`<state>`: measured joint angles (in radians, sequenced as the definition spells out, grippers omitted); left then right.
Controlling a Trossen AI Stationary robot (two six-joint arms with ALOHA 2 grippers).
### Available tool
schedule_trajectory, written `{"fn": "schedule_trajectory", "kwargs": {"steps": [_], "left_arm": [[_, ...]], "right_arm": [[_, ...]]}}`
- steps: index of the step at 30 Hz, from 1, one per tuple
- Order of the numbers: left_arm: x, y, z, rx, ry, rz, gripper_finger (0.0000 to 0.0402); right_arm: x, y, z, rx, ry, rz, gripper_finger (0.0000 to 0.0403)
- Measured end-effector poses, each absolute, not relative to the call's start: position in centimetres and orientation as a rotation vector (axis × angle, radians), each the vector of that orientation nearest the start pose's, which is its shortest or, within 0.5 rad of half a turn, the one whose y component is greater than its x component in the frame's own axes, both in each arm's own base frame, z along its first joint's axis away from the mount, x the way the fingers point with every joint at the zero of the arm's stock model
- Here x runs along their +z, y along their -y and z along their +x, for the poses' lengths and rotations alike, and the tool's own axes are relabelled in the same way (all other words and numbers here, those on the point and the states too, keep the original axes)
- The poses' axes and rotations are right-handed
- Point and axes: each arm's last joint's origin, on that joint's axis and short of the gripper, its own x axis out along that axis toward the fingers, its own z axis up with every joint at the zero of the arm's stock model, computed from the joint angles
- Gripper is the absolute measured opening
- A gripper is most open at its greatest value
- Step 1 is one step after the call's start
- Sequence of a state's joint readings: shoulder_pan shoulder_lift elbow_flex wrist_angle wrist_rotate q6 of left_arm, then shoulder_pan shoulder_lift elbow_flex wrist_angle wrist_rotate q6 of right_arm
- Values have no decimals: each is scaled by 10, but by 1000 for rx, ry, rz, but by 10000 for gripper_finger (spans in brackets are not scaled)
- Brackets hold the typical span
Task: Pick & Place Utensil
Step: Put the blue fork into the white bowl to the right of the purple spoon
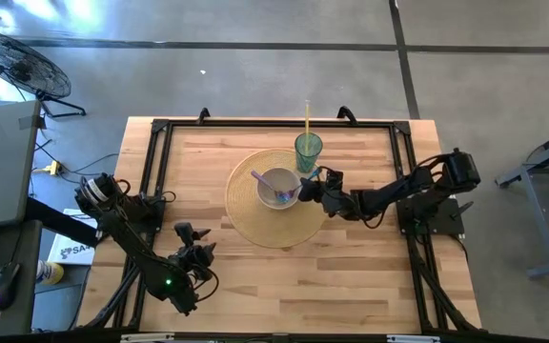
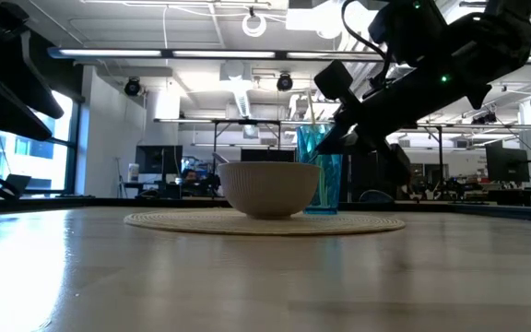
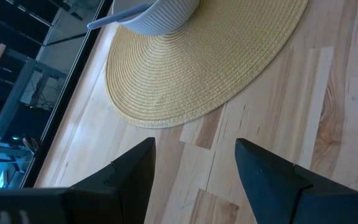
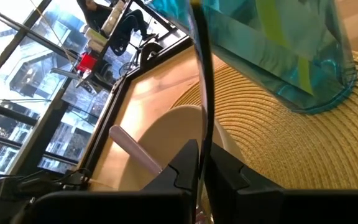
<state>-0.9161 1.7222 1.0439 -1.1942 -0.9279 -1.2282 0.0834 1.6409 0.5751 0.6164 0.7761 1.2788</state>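
Observation:
A white bowl (image 1: 276,188) stands on a round woven placemat (image 1: 255,224) at mid-table. A teal cup (image 1: 308,151) with a yellow straw stands on the mat's far edge. A pink-handled utensil (image 4: 135,152) lies in the bowl, its handle leaning on the left rim. My right gripper (image 1: 311,183) is at the bowl's right rim, shut on a thin dark utensil (image 4: 204,93) seen edge-on. My left gripper (image 3: 194,162) waits open over bare wood near the mat's near-left edge. My right gripper pinches the thin dark utensil's handle (image 4: 206,146) between its two fingers. It comes from the table's right side, slanting slightly downward. The utensil runs on ahead of the fingertips, past the bowl's rim (image 4: 185,118); its far end lies outside the frame.
Black frame rails (image 1: 151,171) run along the table's left, right and far sides. A fan (image 1: 17,62) stands on the floor beyond the far-left corner. Bare wood lies on the near side of the mat.

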Motion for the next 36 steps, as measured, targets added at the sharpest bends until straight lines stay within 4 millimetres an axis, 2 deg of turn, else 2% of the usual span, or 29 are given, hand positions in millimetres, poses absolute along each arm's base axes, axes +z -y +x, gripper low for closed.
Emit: {"fn": "schedule_trajectory", "kwargs": {"steps": [26, 36], "left_arm": [[176, 194, 178, 596, -832, 385, 215], [176, 194, 178, 596, -832, 386, 215]], "right_arm": [[139, -3, 288, -859, 35, 995, 58], [138, 4, 288, -851, 9, 1013, 60]]}}
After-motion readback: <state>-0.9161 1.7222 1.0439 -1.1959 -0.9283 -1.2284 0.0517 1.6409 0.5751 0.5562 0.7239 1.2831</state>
